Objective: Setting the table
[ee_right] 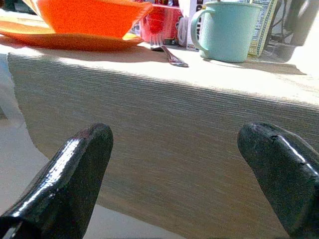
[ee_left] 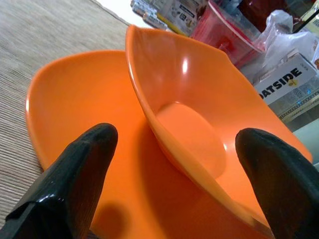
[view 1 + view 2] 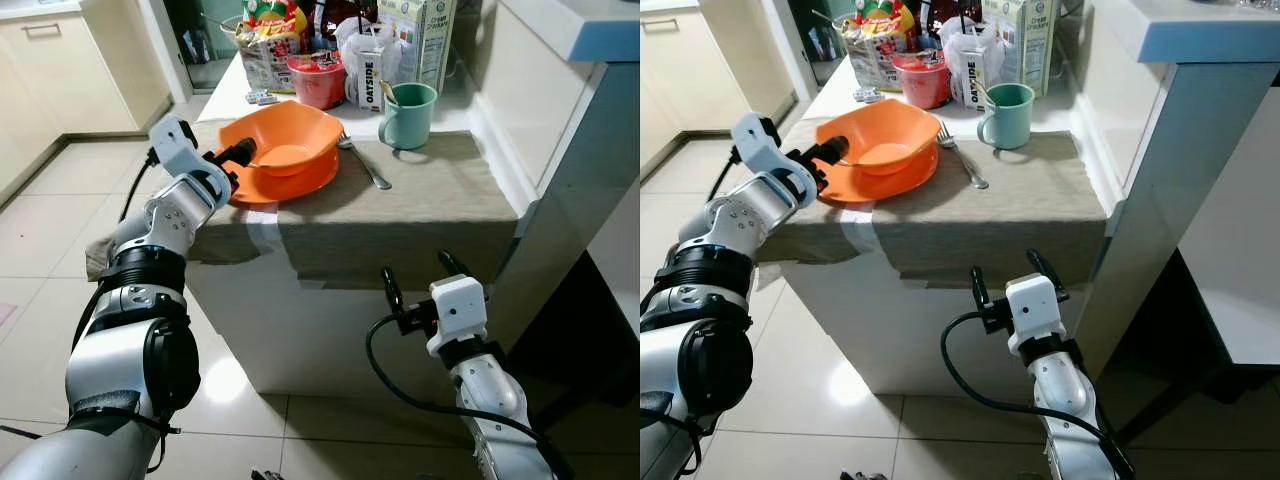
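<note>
My left end effector [image 3: 236,153] sits at the near rim of the orange bowl [image 3: 285,140], fingers spread wide and gripping nothing. The bowl rests tilted on an orange plate [image 3: 300,183] on the cloth-covered table [image 3: 420,215], with a fork [image 3: 362,162] just beside it and a teal mug [image 3: 410,113] near. Behind stands a carton reading "OATSIDE" [image 3: 369,78]. My right end effector [image 3: 420,290] hangs just in front of the table's front edge, open and empty.
</note>
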Controlling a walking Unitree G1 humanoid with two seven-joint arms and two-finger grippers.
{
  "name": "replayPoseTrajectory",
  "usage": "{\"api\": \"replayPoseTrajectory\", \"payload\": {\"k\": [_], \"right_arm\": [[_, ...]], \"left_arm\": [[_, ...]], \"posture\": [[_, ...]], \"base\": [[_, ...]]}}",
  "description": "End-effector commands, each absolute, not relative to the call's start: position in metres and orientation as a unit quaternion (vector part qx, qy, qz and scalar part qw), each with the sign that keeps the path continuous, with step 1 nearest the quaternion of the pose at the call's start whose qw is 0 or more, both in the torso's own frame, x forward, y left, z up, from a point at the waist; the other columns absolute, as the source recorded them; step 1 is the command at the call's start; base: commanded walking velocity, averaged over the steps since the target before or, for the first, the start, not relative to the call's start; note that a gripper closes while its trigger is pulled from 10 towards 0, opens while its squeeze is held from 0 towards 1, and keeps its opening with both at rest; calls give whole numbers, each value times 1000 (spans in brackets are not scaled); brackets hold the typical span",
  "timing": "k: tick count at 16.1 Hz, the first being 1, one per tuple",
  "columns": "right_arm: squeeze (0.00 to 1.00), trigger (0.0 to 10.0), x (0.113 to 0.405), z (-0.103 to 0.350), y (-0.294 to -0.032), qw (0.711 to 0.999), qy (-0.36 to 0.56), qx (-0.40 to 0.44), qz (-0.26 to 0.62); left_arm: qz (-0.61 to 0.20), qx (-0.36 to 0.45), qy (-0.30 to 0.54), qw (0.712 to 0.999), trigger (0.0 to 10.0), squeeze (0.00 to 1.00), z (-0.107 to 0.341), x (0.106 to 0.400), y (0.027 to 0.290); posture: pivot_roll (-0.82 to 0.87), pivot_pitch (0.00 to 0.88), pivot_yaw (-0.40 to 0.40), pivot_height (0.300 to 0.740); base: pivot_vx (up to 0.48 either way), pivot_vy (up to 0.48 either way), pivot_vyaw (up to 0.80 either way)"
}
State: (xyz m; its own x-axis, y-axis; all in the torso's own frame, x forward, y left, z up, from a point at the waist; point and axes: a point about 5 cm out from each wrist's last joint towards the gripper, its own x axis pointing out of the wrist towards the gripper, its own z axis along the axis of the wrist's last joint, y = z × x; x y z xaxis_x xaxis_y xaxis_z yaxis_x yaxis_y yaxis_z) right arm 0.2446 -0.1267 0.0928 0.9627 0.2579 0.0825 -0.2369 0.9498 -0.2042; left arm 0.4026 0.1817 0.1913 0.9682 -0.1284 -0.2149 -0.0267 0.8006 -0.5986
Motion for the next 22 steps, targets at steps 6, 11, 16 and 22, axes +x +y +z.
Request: {"api": "replayPoseTrajectory", "payload": {"k": [6,11,16,22], "right_arm": [[0,10000,244,96,-125,985,-55,-95,130],[0,10000,242,96,-126,985,-53,-96,129],[0,10000,241,97,-126,985,-51,-99,131],[0,10000,240,97,-127,985,-49,-100,129]], "left_arm": [[-41,-314,105,943,10000,0,207,412,174],[-40,-324,122,937,10000,0,200,413,166],[-44,-328,112,937,10000,0,203,416,163],[-51,-280,104,953,10000,0,204,417,159]], "posture": [[-194,35,127,719],[-199,45,126,719],[-206,51,124,719],[-211,53,126,719]], "base": [[0,0,0],[0,0,0],[0,0,0],[0,0,0]]}}
